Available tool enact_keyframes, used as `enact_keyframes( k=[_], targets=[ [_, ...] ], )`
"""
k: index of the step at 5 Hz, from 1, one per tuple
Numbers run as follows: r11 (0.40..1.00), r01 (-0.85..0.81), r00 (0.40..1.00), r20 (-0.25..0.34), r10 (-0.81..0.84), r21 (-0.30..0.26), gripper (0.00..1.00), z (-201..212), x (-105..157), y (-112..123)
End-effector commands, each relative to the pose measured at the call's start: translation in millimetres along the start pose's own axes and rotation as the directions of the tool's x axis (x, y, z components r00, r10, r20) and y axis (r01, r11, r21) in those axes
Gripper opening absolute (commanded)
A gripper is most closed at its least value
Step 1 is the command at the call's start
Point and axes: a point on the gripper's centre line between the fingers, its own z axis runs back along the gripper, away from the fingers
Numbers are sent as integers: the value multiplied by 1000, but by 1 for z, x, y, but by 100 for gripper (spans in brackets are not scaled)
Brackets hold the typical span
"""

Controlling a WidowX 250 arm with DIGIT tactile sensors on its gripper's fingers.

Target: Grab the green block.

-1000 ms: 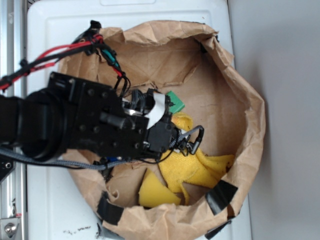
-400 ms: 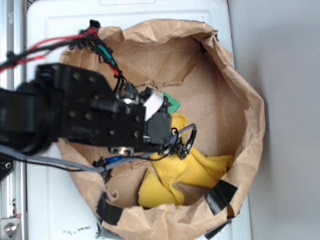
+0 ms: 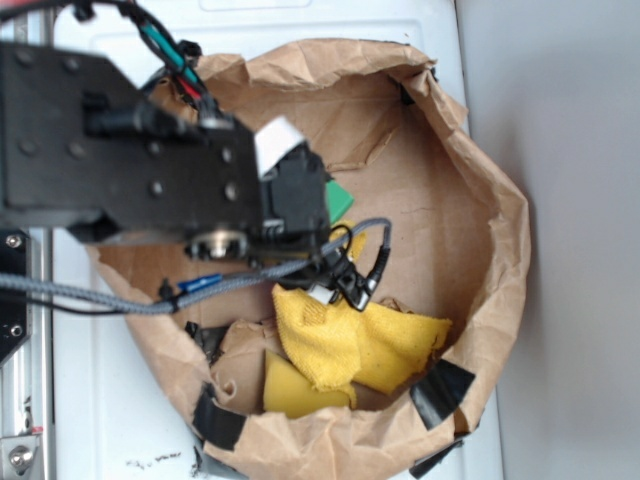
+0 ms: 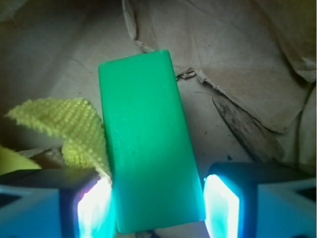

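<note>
Your fingers have closed on the near end of the green block, which lies flat on the paper bag's floor at frame centre; yellow cloth touches its left edge, risking a snag.

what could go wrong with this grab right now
The yellow cloth touches the green block right beside one finger of the claw, so closing may have pinched fabric too. The fingers flank only the block's near end, so it might pivot or slip when lifted.
</note>
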Motion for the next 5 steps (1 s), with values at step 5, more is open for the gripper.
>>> enact_keyframes(
  k=[5],
  targets=[
    [987,77,942,335,-26,-141,0,39,-1,-1]
  ],
)
